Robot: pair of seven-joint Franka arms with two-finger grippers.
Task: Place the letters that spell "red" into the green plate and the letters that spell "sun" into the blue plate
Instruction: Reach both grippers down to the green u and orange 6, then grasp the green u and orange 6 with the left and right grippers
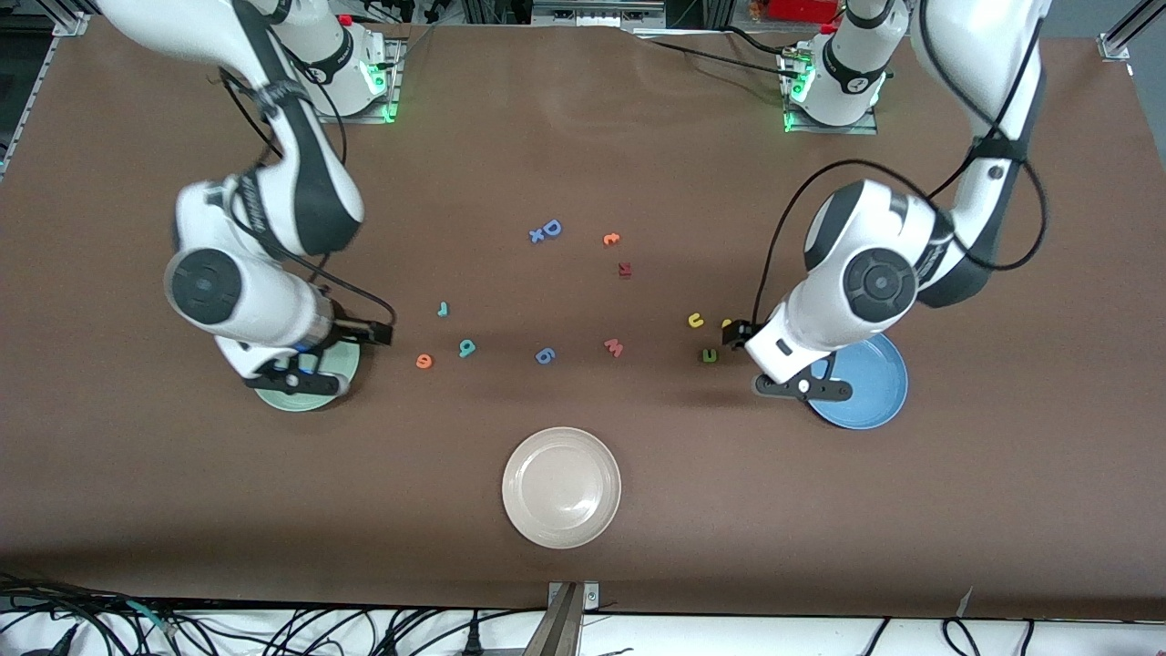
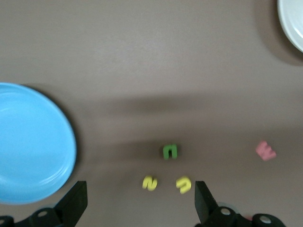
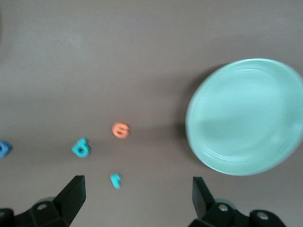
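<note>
Sorting not yet begun, by the look of it: green plate [image 1: 351, 372] and blue plate [image 1: 874, 387] both bare. Right gripper [image 3: 137, 198] over the table by the green plate, fingers apart, empty; left gripper [image 2: 139, 201] beside the blue plate, likewise. Orange e [image 3: 120, 129], teal d [image 3: 81, 148] and r [image 3: 115, 179] loose near the green plate. Green n [image 2: 169, 151], yellow s [image 2: 149, 183], u [image 2: 183, 184] at nine o'clock of the blue. Next, probably: lower onto one letter, pinch.

Brown tabletop [image 1: 583, 164]. Directly on it: green plate [image 1: 351, 366], blue plate [image 1: 874, 387], off-white plate [image 1: 561, 487] nearest the front camera, and small foam letters scattered between the two coloured plates.
</note>
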